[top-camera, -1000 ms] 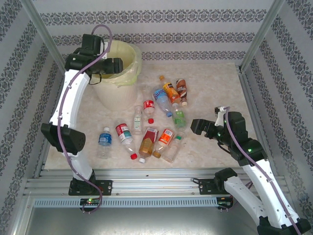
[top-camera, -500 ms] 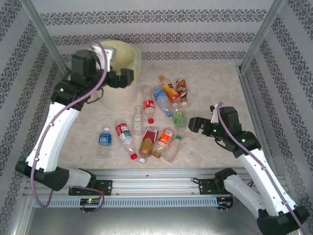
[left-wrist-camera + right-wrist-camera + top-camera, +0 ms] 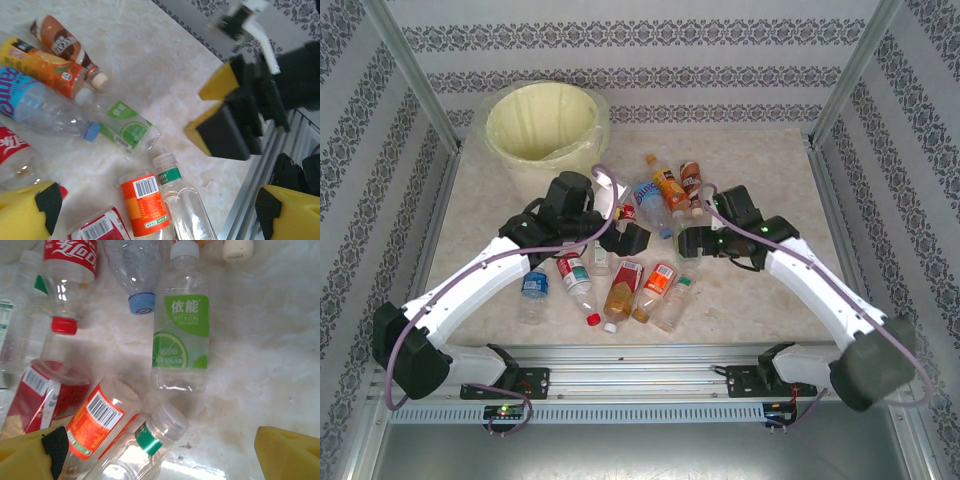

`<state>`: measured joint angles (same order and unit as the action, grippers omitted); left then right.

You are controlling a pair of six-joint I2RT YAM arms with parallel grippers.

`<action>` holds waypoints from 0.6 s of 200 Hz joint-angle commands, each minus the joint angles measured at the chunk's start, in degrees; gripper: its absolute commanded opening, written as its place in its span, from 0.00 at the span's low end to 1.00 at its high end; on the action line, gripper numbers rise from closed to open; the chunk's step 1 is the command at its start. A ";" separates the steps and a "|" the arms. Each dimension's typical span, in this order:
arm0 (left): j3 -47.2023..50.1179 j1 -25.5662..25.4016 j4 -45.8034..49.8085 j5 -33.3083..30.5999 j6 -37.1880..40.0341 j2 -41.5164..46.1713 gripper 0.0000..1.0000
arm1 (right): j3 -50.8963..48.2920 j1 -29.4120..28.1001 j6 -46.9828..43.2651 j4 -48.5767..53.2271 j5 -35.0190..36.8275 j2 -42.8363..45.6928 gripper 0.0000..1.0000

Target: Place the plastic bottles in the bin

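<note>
Several plastic bottles (image 3: 622, 285) lie scattered on the marble tabletop. The bin (image 3: 542, 125), a white bucket with a pale yellow-green liner, stands at the far left. My left gripper (image 3: 630, 238) hovers open over the middle of the pile. In the left wrist view its jaws (image 3: 160, 215) straddle an orange-labelled bottle (image 3: 145, 200) and a clear green-banded bottle (image 3: 186, 200) without touching them. My right gripper (image 3: 692, 241) is open just to the right, facing the left one. In the right wrist view its jaws (image 3: 160, 460) stand over the green-banded bottle (image 3: 150, 440), below a lime-labelled bottle (image 3: 181, 330).
The two grippers are close together; the right gripper's yellow pads (image 3: 220, 115) show in the left wrist view. A blue-labelled bottle (image 3: 533, 285) lies apart at the near left. An aluminium rail (image 3: 640, 360) runs along the near edge, and patterned walls enclose the table.
My left arm has swung from the bin down to the bottle pile, its gripper open. My right arm has moved left and forward to the pile's right side.
</note>
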<state>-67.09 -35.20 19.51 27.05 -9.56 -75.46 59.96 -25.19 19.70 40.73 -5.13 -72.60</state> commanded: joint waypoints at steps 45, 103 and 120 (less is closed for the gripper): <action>0.97 -4.16 -7.98 0.49 -0.74 -0.82 1.00 | 12.60 0.18 -5.02 3.92 6.78 -18.38 0.92; 1.11 -5.21 -7.74 0.88 0.68 -0.65 1.00 | 19.10 1.57 -4.30 3.09 4.59 -28.89 0.88; 0.94 -5.63 -7.40 0.67 0.94 -0.72 1.00 | 20.39 2.05 -3.65 2.79 4.60 -31.01 0.86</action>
<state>-66.32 -39.35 13.67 27.62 -10.24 -76.16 77.67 -24.01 15.90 42.89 -0.47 -101.14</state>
